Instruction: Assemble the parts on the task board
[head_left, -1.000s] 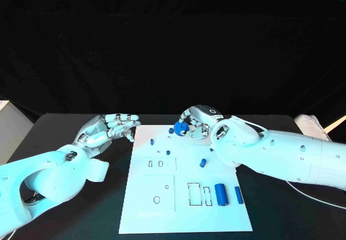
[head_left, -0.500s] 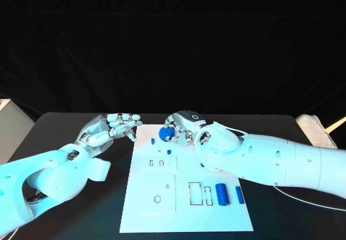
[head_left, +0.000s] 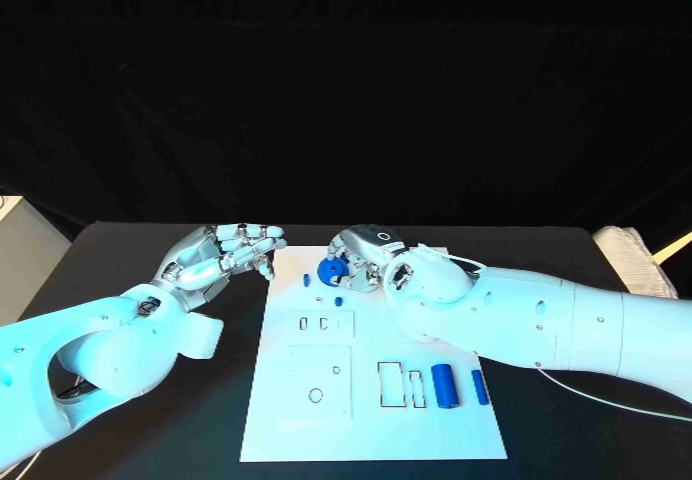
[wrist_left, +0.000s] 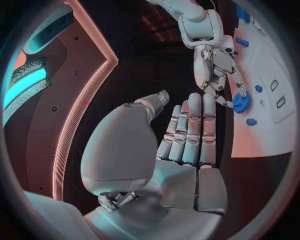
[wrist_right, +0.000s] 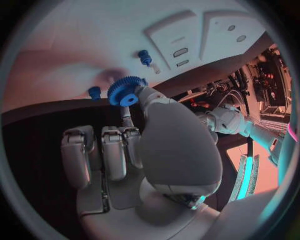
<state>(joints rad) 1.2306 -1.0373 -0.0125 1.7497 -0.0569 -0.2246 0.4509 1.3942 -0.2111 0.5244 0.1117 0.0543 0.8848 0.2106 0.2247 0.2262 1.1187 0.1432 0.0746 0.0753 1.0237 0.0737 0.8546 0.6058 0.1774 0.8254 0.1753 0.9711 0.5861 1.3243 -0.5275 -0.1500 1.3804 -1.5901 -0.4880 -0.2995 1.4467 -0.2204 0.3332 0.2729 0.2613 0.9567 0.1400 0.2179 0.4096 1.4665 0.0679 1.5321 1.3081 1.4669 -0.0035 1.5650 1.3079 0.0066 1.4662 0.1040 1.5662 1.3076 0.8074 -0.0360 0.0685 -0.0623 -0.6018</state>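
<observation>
The white board (head_left: 372, 400) lies lengthwise at the middle of the black table (head_left: 577, 420), with bare table showing on its left and right sides and a strip along its near edge. The right hand (head_left: 364, 262) hangs over the board's far end, pinching a blue gear (head_left: 333, 270) between thumb and a finger; in the right wrist view the gear (wrist_right: 125, 91) sits above the board with two small blue pegs (wrist_right: 145, 57) close by. A peg (head_left: 307, 281) stands near the far left edge, another (head_left: 338, 300) just nearer. Two blue cylinders (head_left: 443, 385) lie side by side at the near right, close to the right edge, beside rectangular slots (head_left: 389, 385). The left hand (head_left: 224, 255) hovers just off the board's far left corner, holding nothing, its fingers held nearly straight. Compared with a second ago, the right hand and gear have shifted left across the far end, toward the pegs; the left hand has stayed in place.
</observation>
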